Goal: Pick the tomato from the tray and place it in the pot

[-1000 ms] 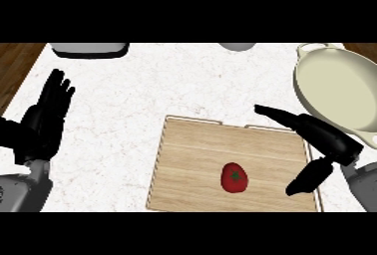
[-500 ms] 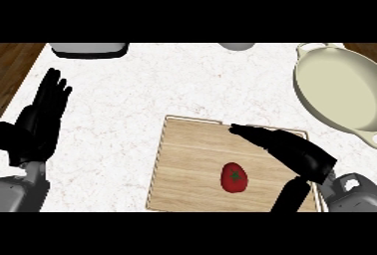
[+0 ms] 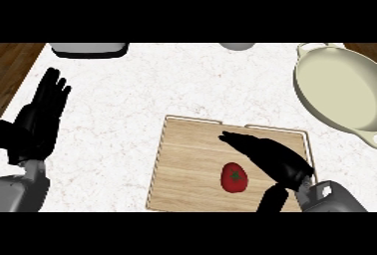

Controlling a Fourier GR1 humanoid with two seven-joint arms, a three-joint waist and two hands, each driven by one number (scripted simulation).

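Countertop (image 3: 147,89) tray (image 3: 184,159) holds tomato (image 3: 235,178), right hand (image 3: 276,157) just beside.

Desk (image 3: 147,89) fills most of the view: white stone-look top w/ faint speckle, lit soft & even. Dark brown wood (image 3: 15,64) shows past its left edge, upper left, w/ another small bit at upper right. At the far edge, a grey box w/ dark rim (image 3: 88,49) sits left of centre, and a grey round thing (image 3: 237,46) sits further right, both cut off by the frame.
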